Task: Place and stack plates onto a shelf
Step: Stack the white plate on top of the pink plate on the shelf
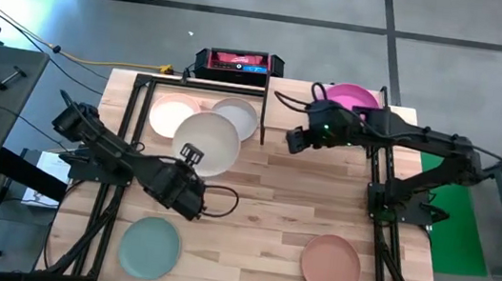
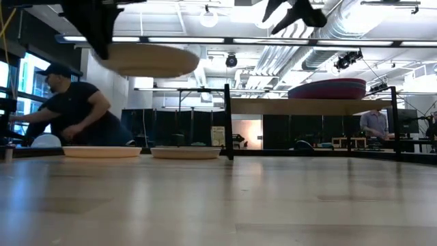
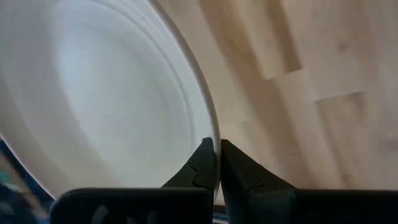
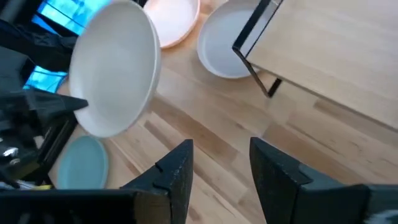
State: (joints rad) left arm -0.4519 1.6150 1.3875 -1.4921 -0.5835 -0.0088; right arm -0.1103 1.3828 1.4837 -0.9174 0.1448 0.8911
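Work looks partly done: a stack of plates, magenta on top, sits on the shelf (image 1: 329,131), while the left gripper (image 1: 193,156) pinches the cream plate (image 1: 207,142) aloft, the right gripper (image 1: 294,142) hovers spread, and four plates remain on the table.

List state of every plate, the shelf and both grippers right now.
cream plate: lifted off the table, held by its rim
left gripper: shut on cream plate
right gripper: open, empty, beside the shelf
magenta plate: on the shelf
shelf: holds a stack of plates, magenta on top
pink plate: on table
grey-white plate: on table
teal plate: on table
tan plate: on table
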